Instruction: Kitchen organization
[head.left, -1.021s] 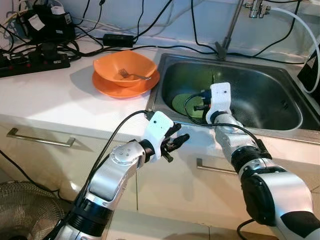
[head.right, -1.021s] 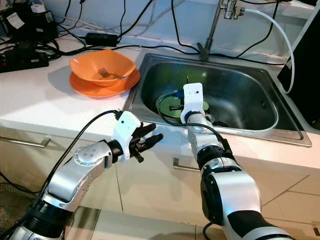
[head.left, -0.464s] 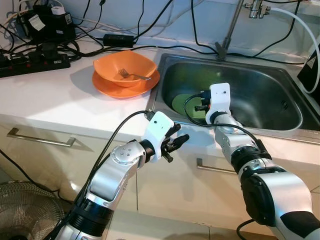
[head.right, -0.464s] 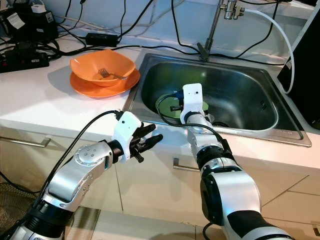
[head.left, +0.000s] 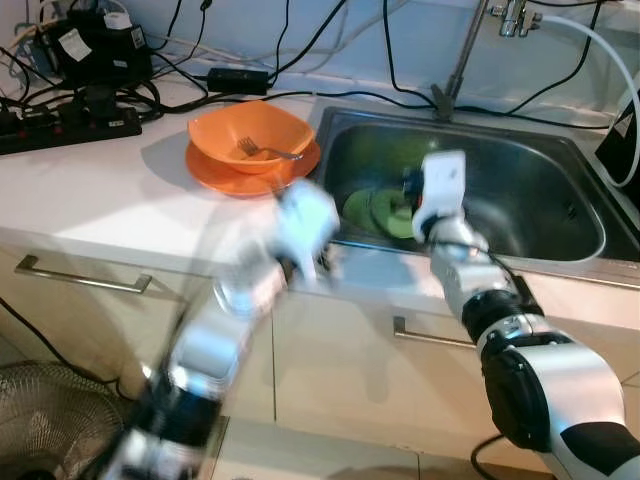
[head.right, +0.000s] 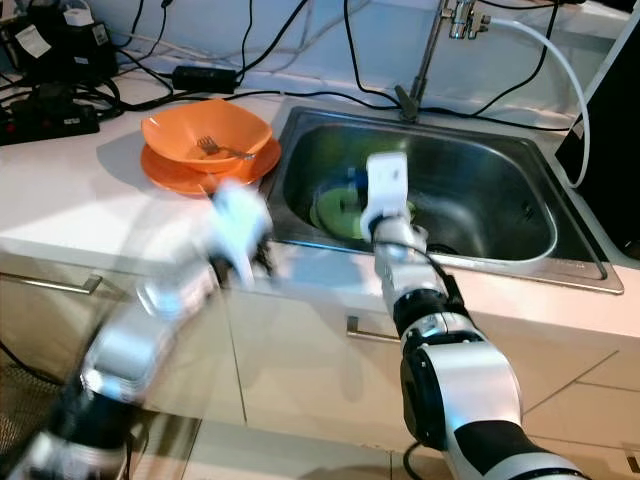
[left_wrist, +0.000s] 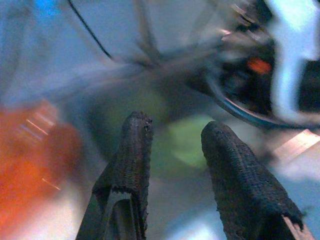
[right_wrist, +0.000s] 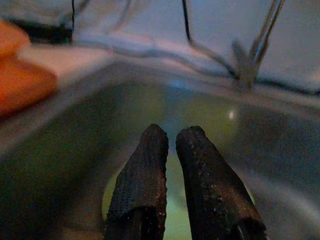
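On the far left of the white surface (head.left: 100, 190), a tangle of black power strips and cables (head.left: 70, 105) is lying against the wall. Beside it, an orange bowl (head.left: 250, 135) is sitting in a matching orange plate (head.left: 215, 175), with a metal fork (head.left: 268, 152) resting inside the bowl, just beside the left rim of the stainless steel sink (head.left: 560, 195).

My left gripper (left_wrist: 172, 165) is appearing as a white blur in front of the surface edge, between the orange dishes and the sink; in my left wrist view its jaws are standing apart, holding nothing, with a green patch and an orange smear showing beyond them.

My right gripper (right_wrist: 167, 165) is pointing forward, level above the sink basin, over the round green plate (head.left: 375, 210) lying on the sink floor. Its jaws are nearly together with only a thin gap between them, and they are not touching the plate.

The chrome tap (head.left: 470, 50) is rising behind the basin, and a white hose (head.left: 600, 45) is curving away on the right.
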